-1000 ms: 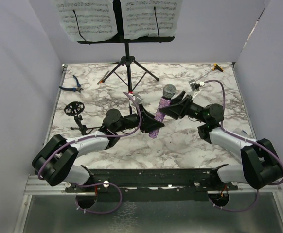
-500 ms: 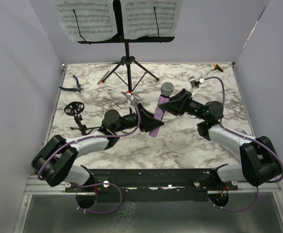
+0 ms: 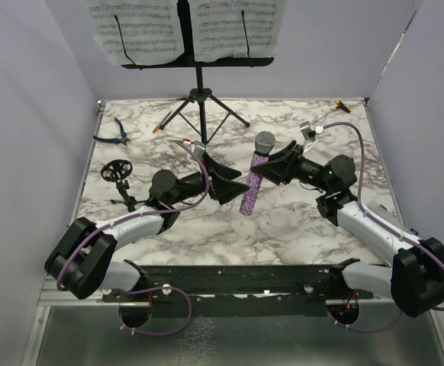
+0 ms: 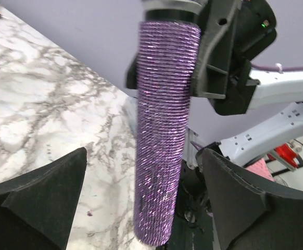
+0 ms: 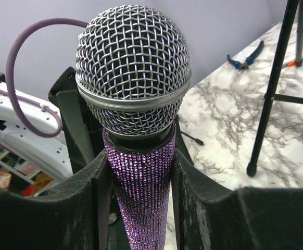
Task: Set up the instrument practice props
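Microphone (image 5: 139,172): purple glitter handle, sparkly and rough in fine ridges; head is shiny silver woven metal mesh with a smooth metal band. Right fingers (image 5: 209,208) and left fingers (image 4: 42,192): matt black, slightly fuzzy surface. Bench (image 3: 298,221): white-grey marble print, smooth, faint sheen. Sheet-music pages (image 3: 138,30): thin matt white paper. Music stand (image 3: 200,84): dull black metal. Cable (image 5: 16,47): smooth purple.

Overhead cam sits high behind the arm bases, looking down and forward over the whole marble table (image 3: 283,221) to the music stand (image 3: 199,80) at the back. Both wrist cams are super close. The left one faces the purple microphone (image 4: 162,130) handle side-on, and the right one stares at its mesh head (all three views share it).
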You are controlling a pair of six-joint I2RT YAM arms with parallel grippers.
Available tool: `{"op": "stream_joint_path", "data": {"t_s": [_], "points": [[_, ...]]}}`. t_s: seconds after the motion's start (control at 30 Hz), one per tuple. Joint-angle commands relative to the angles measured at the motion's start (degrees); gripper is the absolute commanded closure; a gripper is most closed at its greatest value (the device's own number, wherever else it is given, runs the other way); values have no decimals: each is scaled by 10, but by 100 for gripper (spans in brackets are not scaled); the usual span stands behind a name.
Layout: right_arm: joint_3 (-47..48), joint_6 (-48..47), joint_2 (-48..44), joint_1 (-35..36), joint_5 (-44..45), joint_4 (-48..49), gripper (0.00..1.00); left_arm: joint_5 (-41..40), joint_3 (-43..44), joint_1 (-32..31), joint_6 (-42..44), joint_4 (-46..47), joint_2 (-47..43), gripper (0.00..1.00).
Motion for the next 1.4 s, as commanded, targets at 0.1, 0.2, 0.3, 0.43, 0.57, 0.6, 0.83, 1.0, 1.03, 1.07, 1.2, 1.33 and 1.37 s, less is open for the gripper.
{"op": "stream_joint_path", "data": {"t_s": [0.1,0.2,0.3,0.43,0.57,0.6,0.83,1.0,1.03,1.07,1.2,1.33,1.37], "points": [[29,-110,-54,4,51,-133,100,-43,-15,104,-13,-84,-66,2],[27,-120,-58,4,53,-148,100,-93,16,129,49,-242,-105,1],[30,-126,-57,4,48,-155,100,-218,80,130,136,-453,-139,1],[40,-140,-55,4,46,-170,100,-389,144,130,199,-632,-172,1],[47,-154,-55,4,53,-188,100,-585,191,130,201,-759,-206,1],[46,-153,-54,4,55,-189,100,-629,200,130,201,-784,-213,1],[36,-135,-31,4,48,-157,100,-823,212,132,205,-906,-248,1],[50,-146,-28,4,47,-175,100,-841,211,149,177,-966,-230,1],[51,-146,-28,4,48,-176,100,-838,208,154,168,-973,-229,1],[53,-146,-28,4,48,-178,100,-833,205,159,155,-978,-230,1],[52,-147,-31,4,49,-182,100,-823,192,179,131,-987,-240,1],[52,-149,-33,4,52,-188,100,-816,179,203,129,-992,-249,3],[52,-148,-33,4,52,-188,100,-808,175,210,133,-992,-251,4]]}}
